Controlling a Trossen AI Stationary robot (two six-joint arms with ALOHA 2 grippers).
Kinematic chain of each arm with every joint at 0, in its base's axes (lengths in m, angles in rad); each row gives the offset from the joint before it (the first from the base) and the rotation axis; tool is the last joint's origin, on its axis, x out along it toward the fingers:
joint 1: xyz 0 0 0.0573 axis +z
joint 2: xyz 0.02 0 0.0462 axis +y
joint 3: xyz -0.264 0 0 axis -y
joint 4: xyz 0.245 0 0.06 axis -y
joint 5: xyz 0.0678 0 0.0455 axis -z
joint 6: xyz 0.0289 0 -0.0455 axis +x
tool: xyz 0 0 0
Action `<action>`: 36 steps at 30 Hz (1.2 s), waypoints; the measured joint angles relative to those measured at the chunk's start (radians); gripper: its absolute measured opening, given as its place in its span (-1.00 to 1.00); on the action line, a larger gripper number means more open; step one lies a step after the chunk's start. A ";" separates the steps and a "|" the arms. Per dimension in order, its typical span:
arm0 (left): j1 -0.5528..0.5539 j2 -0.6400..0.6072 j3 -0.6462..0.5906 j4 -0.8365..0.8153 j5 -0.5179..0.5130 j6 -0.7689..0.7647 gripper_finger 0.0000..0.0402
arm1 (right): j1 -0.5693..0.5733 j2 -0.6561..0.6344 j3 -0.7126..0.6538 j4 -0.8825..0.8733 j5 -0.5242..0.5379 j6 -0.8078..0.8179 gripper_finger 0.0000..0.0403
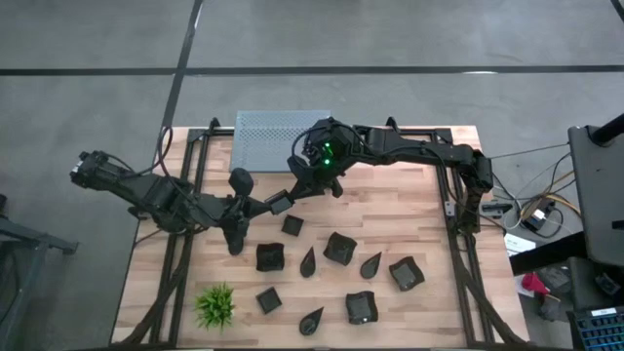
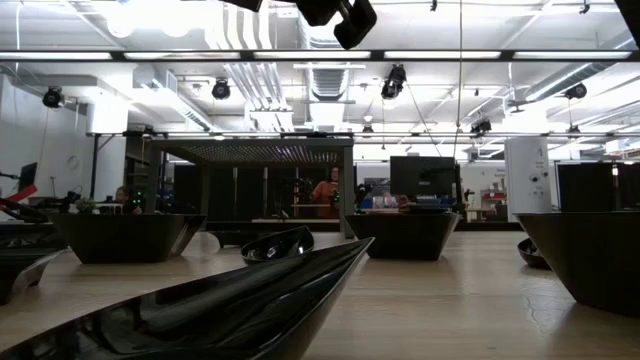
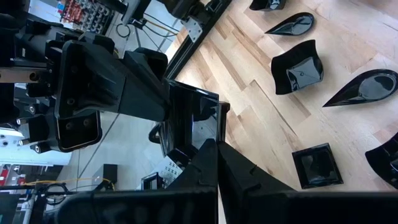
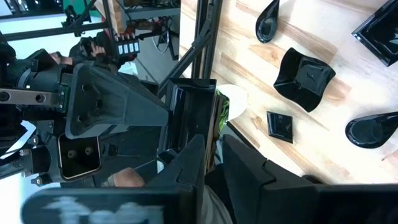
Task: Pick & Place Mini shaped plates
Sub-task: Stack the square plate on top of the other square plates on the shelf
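Mid-frame in the high view, your left gripper [image 1: 274, 205] clamped one square plate [image 1: 278, 206], right gripper closing on it. Other mini shaped plates [image 1: 340, 249] lay below.

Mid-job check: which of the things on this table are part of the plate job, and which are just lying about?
Job: small black glossy square plate gripped by left gripper, right gripper at it; black glossy square dishes and teardrop dishes on the wooden table.
Lying about: spiky green plant; grey perforated metal panel.
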 joint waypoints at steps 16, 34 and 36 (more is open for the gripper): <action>0.000 0.001 0.005 0.016 0.000 0.002 -1.00 | 0.000 0.000 0.000 0.001 -0.006 -0.030 -0.96; 0.000 0.001 0.006 0.020 0.000 0.005 -1.00 | 0.000 0.000 0.000 0.008 -0.013 -0.030 -0.77; 0.000 0.001 0.006 0.025 0.000 0.010 -1.00 | 0.000 0.000 0.000 0.008 -0.013 -0.030 -0.69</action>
